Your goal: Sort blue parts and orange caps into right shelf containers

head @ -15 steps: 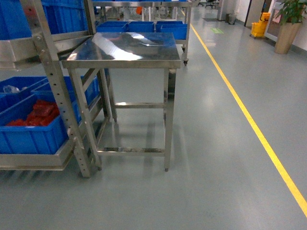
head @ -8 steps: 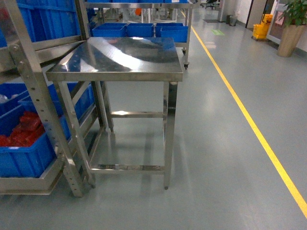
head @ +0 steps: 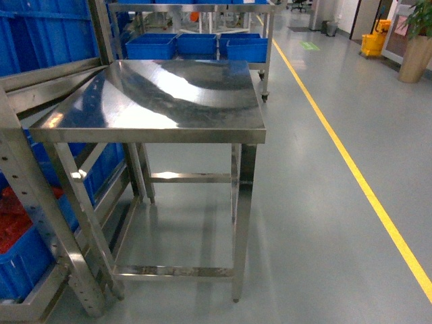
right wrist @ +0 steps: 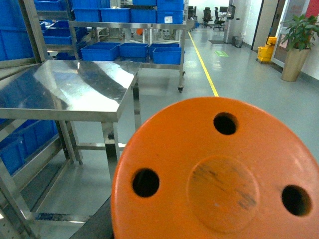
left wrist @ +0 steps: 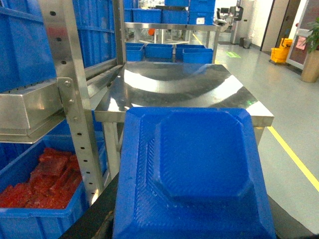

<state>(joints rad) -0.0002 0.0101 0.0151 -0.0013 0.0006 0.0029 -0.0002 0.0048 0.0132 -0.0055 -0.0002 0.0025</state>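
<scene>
While neither gripper shows in full in any view, these lines tell what does.

Grippers: fingers show at the bottom of both wrist views, each gripper partly open around what it holds.

Left wrist view: a blue part [left wrist: 197, 174] with a raised centre panel fills the lower frame, close to the lens; the left gripper holds it.

Right wrist view: an orange cap [right wrist: 219, 174], round, with three holes, fills the lower right; the right gripper holds it.

In the way: a bare steel table [head: 169, 101] stands straight ahead in the head view, butted against a steel rack [head: 40, 196] on the left.

Crates counted: three blue crates [head: 196, 46] sit side by side on the low shelf of a far trolley [head: 264, 40]; more are stacked on the near rack, cut off by the frame.

Red parts: red parts [left wrist: 45, 179] lie in a low rack crate, plain in the left wrist view, only a sliver in the head view.

Floor: a yellow line [head: 351, 169] runs along the right; a yellow mop bucket [head: 373, 42] and a potted plant [head: 417, 40] stand far off.

Head view only: neither the part nor the cap appears.
</scene>
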